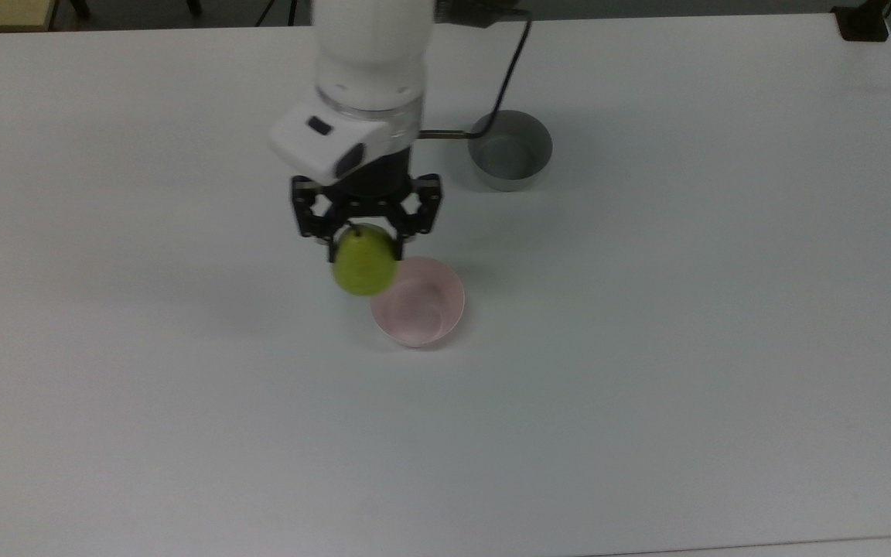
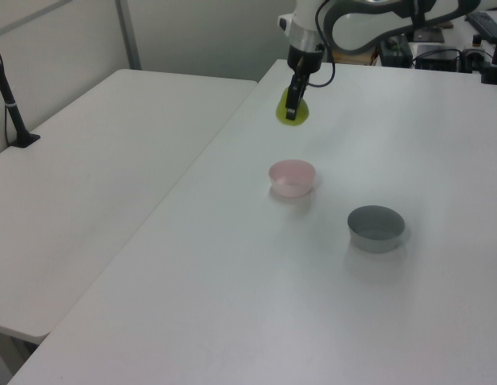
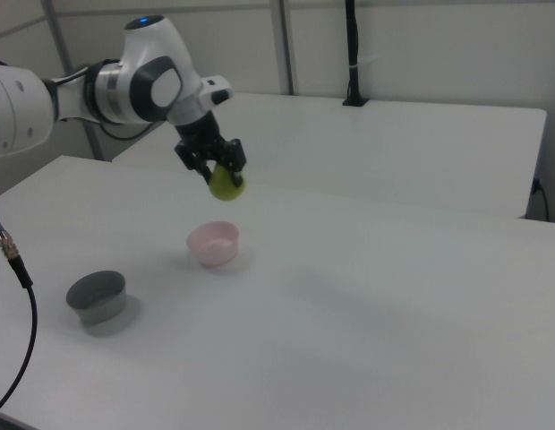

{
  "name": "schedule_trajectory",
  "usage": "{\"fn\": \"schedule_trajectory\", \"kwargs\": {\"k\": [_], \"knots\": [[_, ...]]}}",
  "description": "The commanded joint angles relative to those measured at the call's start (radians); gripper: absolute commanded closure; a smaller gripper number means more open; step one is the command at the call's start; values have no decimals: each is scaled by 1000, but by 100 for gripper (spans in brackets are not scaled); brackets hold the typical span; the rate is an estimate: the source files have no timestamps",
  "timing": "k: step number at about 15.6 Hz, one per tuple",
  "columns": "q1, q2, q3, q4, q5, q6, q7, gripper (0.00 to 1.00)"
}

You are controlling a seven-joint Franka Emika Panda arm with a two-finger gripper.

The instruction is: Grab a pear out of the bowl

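My gripper [image 1: 364, 236] [image 2: 293, 106] [image 3: 220, 173] is shut on the yellow-green pear [image 1: 365, 264] [image 2: 292, 112] [image 3: 227, 185], gripping it near its stem end. The pear hangs well above the table, clear of the pale pink bowl [image 1: 418, 302] [image 2: 292, 177] [image 3: 213, 244]. In the top view the pear overlaps the bowl's upper left rim. The bowl stands with nothing inside it.
A grey bowl [image 1: 510, 149] [image 2: 376, 227] [image 3: 96, 296] stands on the white table [image 1: 646, 348], a short way from the pink one. A black cable [image 1: 503, 81] runs from the arm past the grey bowl. A second white table [image 2: 88, 160] adjoins.
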Motion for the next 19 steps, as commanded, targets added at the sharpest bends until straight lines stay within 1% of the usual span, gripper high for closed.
{"fn": "schedule_trajectory", "kwargs": {"k": [1, 2, 3, 6, 9, 12, 15, 17, 19], "knots": [[-92, -71, -1, -62, -12, -52, -95, 48], [-138, -86, -1, -77, -11, -54, -134, 48], [-161, -87, 0, -80, -11, -54, -148, 48], [-183, -67, 1, -96, -15, -49, -166, 47], [-182, -7, 1, -102, -38, -38, -166, 47], [-174, 45, 1, -99, -44, -31, -158, 47], [-171, 97, 4, -99, -84, -12, -154, 45], [-171, 116, 4, -97, -92, 5, -154, 44], [-171, 122, 5, -99, -92, 19, -155, 40]]}}
